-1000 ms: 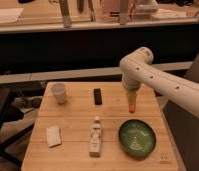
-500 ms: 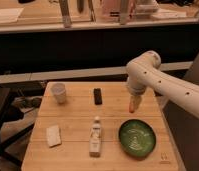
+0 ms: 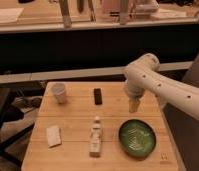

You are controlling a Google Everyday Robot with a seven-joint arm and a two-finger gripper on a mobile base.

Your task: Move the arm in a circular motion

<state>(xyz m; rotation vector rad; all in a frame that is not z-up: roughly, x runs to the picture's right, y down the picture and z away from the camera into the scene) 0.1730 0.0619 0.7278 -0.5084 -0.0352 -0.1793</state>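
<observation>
White dotted arm [image 3: 165, 86] bent downward, cream-tipped hand [image 3: 134, 105] over table's right side.

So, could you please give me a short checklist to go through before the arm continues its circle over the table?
1. Arm reaches in from the right, elbow high: ok.
2. Pincer points down over the table's right side, above the green bowl and apart from it: ok.
3. Pincer holds nothing visible: ok.
4. Black remote lies to the pincer's left, apart from it: ok.
5. Bottle, cup and white cloth lie further left, apart from the pincer: ok.
6. Height of the tip over the wooden table: cannot tell.
</observation>
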